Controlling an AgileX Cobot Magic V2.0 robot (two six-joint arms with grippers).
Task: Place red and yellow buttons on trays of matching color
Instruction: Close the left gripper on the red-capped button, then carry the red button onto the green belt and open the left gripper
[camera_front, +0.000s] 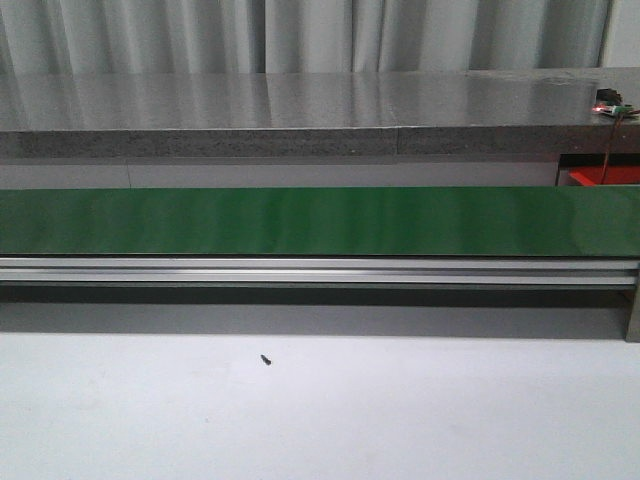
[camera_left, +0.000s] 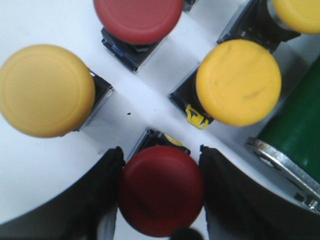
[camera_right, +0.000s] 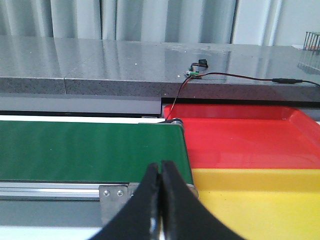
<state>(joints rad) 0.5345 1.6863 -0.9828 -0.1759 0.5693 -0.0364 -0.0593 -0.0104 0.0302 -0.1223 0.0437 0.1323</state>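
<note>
From my station, neither arm showed in the front view, so I had only the wrist cameras to go by. My left pincer (camera_left: 161, 192) pointed down at a slant, its two dark fingers (camera_left: 97, 200) parted, one on each side of the cap of a red button (camera_left: 161, 192). Each inner face sat right at the cap's edge, though I could not tell whether they pressed on it or merely stood beside it. My right pincer (camera_right: 160, 200) was held roughly level, looking forward, with its two black fingers (camera_right: 142, 205) brought together so the tips met along a thin seam, and nothing was between them.
</note>
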